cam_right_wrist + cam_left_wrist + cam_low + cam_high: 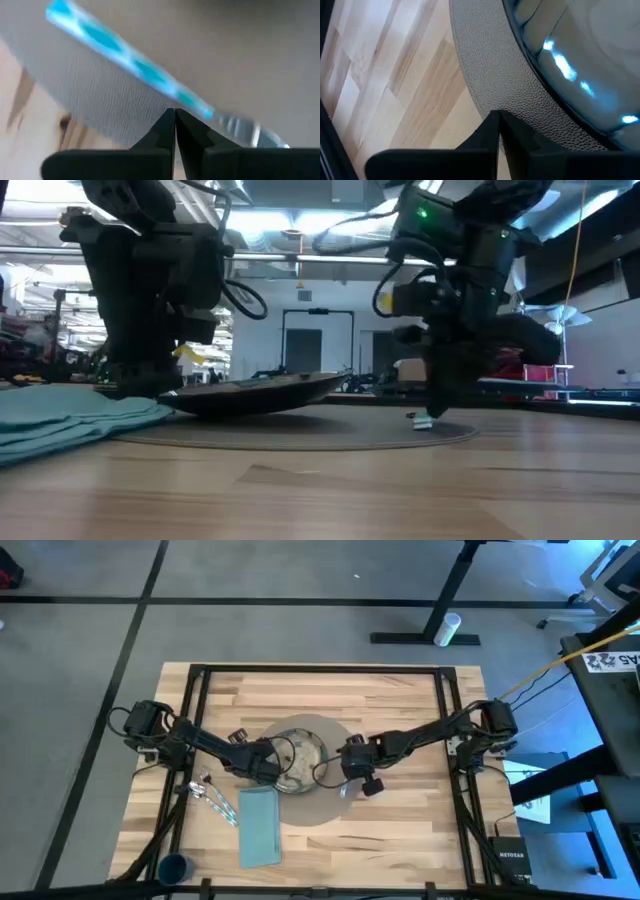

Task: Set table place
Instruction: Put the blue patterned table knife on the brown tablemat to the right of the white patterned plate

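The plate (298, 762) sits on the placemat (330, 805) mid-table (400, 830), tilted in the low view, its right edge raised; the left gripper's jaws are pressed together, empty, over the mat beside the rim. It looks stiff, glazed, slippery and breakable; the rim is the only hold. The right gripper (175, 114), jaws clenched and empty, is over a thin, light, shiny utensil (135, 70) lying on the mat. The soft napkin (259, 825) lies beside.

plate (300, 762) partly hidden by arms, utensil (150, 75) blurred (type unclear)
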You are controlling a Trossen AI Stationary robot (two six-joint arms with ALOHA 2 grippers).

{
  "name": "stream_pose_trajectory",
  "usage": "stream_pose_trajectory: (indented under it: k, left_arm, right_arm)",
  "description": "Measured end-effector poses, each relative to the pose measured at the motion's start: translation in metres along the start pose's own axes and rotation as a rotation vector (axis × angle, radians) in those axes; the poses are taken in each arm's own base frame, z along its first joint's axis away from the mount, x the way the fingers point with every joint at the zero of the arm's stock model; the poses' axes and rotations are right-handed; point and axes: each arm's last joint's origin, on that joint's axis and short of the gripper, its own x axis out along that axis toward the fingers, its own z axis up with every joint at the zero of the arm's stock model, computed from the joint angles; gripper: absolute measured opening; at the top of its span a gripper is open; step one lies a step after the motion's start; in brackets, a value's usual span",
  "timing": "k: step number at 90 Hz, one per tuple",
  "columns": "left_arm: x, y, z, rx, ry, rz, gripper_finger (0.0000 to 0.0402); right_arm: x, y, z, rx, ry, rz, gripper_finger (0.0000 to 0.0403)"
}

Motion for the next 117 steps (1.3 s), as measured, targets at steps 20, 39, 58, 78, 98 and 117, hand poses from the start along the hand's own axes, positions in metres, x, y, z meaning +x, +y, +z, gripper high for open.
stream_pose_trajectory:
  k: [20,39,58,78,98,117]
  left_arm:
    - [-0.004,0.0,0.004,-0.007,-0.006,-0.008,0.0]
    - [-0.022,0.003,0.016,-0.045,-0.064,-0.082,0.0]
    - [-0.03,0.008,0.02,-0.047,-0.102,-0.082,0.0]
    - [-0.029,0.008,0.02,-0.042,-0.104,-0.072,0.0]
    - [-0.029,0.008,0.02,-0.04,-0.106,-0.067,0.0]
    - [-0.029,0.008,0.02,-0.027,-0.108,-0.064,0.0]
  right_arm:
    - [0.0,-0.001,0.0,0.003,0.012,-0.042,0.0]
    - [0.0,-0.002,0.001,0.004,0.002,-0.056,0.0]
    - [0.0,-0.002,-0.001,0.004,0.029,-0.069,0.0]
    - [0.0,-0.009,-0.007,0.023,0.083,-0.113,0.0]
    - [0.0,-0.018,-0.01,0.029,0.075,-0.116,0.0]
    - [0.0,-0.025,-0.005,0.026,0.002,-0.121,0.0]
